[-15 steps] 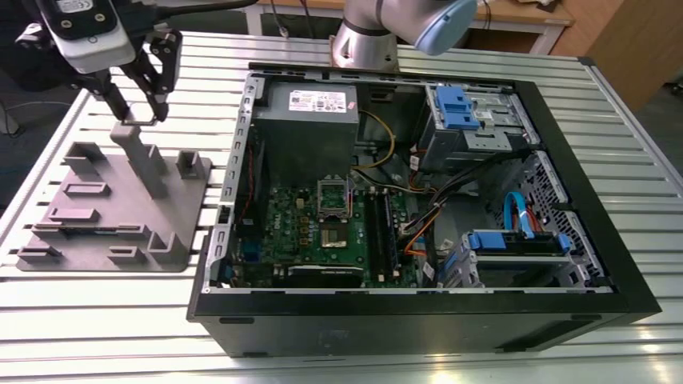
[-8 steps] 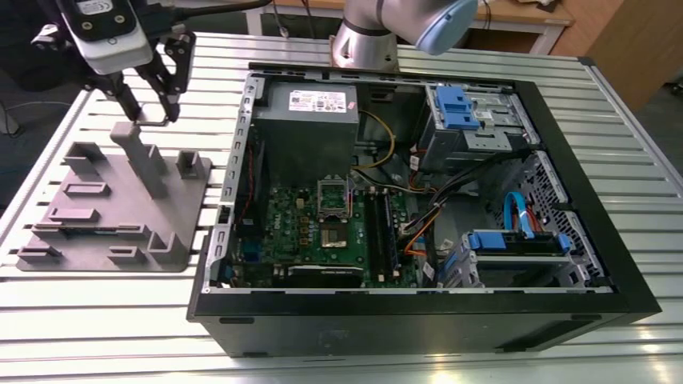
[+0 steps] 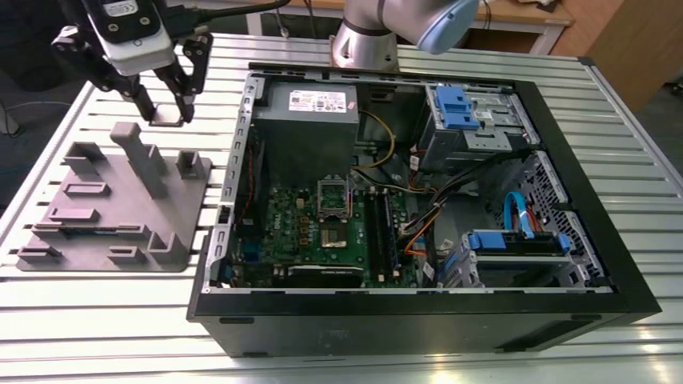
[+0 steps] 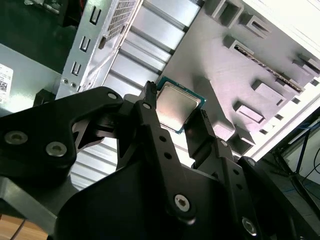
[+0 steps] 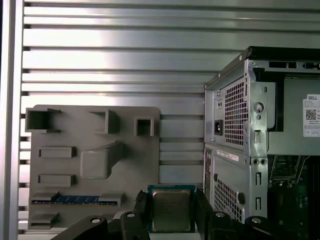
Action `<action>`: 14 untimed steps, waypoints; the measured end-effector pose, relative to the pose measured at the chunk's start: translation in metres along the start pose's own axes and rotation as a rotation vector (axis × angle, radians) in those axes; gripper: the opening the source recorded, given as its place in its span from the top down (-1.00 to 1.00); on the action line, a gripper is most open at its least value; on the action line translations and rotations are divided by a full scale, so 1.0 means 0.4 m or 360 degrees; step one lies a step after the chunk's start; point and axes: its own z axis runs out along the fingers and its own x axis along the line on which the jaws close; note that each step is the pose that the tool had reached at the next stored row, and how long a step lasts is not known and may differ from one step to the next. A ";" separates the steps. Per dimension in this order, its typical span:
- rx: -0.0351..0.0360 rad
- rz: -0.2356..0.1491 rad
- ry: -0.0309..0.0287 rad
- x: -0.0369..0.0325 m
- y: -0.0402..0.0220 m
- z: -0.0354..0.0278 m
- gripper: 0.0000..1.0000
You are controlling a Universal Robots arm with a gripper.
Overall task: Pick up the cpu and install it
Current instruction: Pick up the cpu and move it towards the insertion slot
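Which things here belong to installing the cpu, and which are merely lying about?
Job in hand:
cpu
gripper, at the cpu
socket frame
green board

Lying about:
grey tray
power supply
blue drive bracket

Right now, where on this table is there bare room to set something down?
In the exterior view, the widest bare table is the near strip in front of the grey tray and computer case. A narrow gap runs between them. Crowded: behind the tray, where the end effector holds the cpu, and inside the case.
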 end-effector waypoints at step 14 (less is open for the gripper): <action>0.0000 0.0000 0.00001 -0.069 0.001 0.003 0.06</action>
